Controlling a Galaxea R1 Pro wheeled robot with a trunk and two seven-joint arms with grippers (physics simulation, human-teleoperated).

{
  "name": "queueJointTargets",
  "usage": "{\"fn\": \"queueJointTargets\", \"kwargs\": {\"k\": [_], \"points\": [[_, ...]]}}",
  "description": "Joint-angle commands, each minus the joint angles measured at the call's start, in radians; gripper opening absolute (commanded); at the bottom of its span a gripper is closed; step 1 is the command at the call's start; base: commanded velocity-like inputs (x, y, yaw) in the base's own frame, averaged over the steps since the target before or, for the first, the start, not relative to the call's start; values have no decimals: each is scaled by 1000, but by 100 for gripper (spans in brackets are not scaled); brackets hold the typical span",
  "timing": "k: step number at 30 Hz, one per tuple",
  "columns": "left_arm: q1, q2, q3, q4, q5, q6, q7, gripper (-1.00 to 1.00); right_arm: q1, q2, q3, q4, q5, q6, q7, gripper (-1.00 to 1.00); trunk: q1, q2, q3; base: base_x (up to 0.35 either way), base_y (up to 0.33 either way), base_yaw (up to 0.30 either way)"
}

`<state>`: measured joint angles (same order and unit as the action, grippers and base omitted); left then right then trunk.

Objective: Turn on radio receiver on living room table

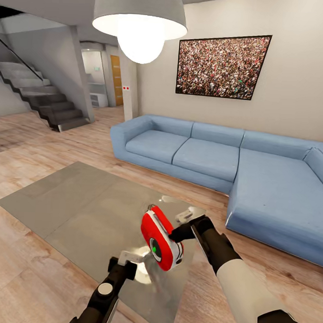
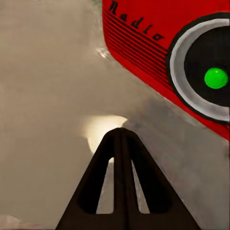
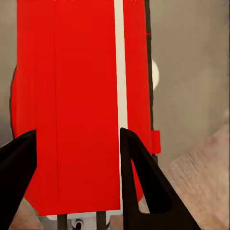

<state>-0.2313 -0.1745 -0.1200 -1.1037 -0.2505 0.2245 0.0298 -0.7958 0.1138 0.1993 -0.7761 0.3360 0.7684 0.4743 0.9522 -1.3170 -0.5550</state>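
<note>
So I'm holding the radio receiver in my right gripper, lifted just above the near right corner of the grey glossy table. My fingers are clamping it across its thickness, one on each flat face, and in the right wrist view the red body with its white edge band is running straight away from my palm between them. In the head view its long axis is leaning, top end tipped up and to the left, lower end down toward the right, and the round dial face is pointing down and toward me, at my left gripper. The left wrist view is looking right at that face: the "Radio" lettering, the ribbed grille, the grey ring and the dial glowing green.

My left gripper is hovering just below and to the left of the radio, not touching it, fingertips pressed together with no gap.

The small white piece at my right gripper is part of the gripper. Farther back, well clear, are the blue sectional sofa, the framed crowd picture, the dome pendant lamp and a staircase off to the left. Nothing is sitting between my two grippers and the radio.
</note>
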Motion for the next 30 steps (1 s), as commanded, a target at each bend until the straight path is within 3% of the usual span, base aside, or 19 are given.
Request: {"fn": "queueJointTargets", "kwargs": {"k": [1, 3, 5, 8, 9, 10, 13, 15, 16, 20, 24, 30], "points": [[0, 0, 2, -4, 0, 0, 17, -100, 0, 1, 1, 0, -27, 8, -17, -100, 0, 0, 0, 0, 0, 0], [0, 0, 25, -14, 1, -3, 80, -100, 0, 2, 1, 0, -28, 8, -40, -100, 0, 0, 0, 0, 0, 0], [0, 0, 96, -13, 3, -36, 145, -100, 0, 3, 2, 0, -27, 8, -47, -100, 0, 0, 0, 0, 0, 0], [0, 3, 213, -11, 4, -76, 173, -100, 1, 3, 2, 0, -27, 8, -50, -100, 0, 0, 0, 0, 0, 0], [0, 3, 232, -10, 4, -79, 175, -100, 1, 3, 2, 0, -27, 8, -50, -100, 0, 0, 0, 0, 0, 0], [0, 4, 270, -5, 4, -83, 178, -100, 0, 3, 1, 0, -28, 8, -50, -100, 0, 0, 0, 0, 0, 0], [1, 5, 435, 77, 5, -91, 173, -100, 0, 3, 1, 0, -27, 9, -51, -100, 0, 0, 0, 0, 0, 0], [1, 6, 518, 146, 6, -91, 171, -100, 1, 5, 2, 0, -27, 12, -52, -100, 0, 0, 0, 0, 0, 0], [1, 6, 539, 162, 7, -91, 169, -100, 1, 6, 2, 1, -28, 13, -51, -100, 0, 0, 0, 0, 0, 0], [1, 5, 569, 187, 9, -91, 165, -100, 0, 10, 3, 3, -29, 16, -48, -100, 0, 0, 0, 0, 0, 0], [1, 24, 574, 190, 10, -94, 164, -100, 0, 11, 3, 3, -30, 17, -45, -100, 0, 0, 0, 0, 0, 0], [1, 28, 578, 192, 8, -94, 164, -100, 0, 13, 4, 3, -31, 17, -42, -100, 0, 0, 0, 0, 0, 0]]}}
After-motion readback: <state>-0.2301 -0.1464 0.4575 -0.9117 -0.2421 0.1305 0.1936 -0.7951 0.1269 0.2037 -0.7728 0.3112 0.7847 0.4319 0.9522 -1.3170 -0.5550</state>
